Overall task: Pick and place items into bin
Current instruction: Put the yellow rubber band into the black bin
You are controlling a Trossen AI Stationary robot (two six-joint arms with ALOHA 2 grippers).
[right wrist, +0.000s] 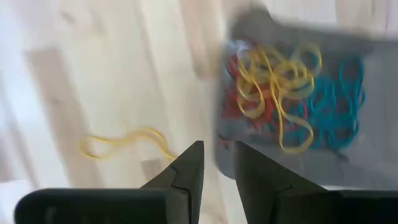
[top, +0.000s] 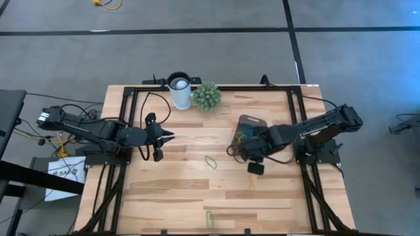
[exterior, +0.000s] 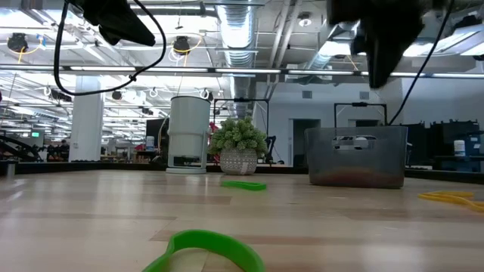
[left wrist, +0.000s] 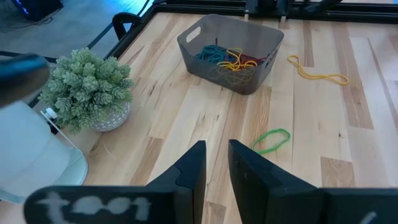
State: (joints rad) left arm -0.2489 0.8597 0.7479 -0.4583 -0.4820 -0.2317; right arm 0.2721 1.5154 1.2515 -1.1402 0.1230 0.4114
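Observation:
The bin (top: pixel 252 124) is a grey see-through box right of the table's middle. It holds a tangle of yellow, red and blue-green rubber bands (right wrist: pixel 286 93). Loose on the wood lie a green band (top: pixel 210 161), a second green band (top: pixel 210 219) by the near edge, and a yellow band (right wrist: pixel 124 143) near the bin. My right gripper (right wrist: pixel 217 149) hangs open above the table at the bin's near side (top: pixel 254 167), pointing down, with nothing between its fingers. My left gripper (left wrist: pixel 216 149) waits at the table's left (top: pixel 169 136), its fingers a little apart and empty.
A white cup (top: pixel 180 90) and a green spiky plant ball (top: pixel 206 96) stand at the far edge, left of the bin. Black frame rails (top: pixel 131 124) and cables run along both sides of the table. Bare wood lies between the two arms.

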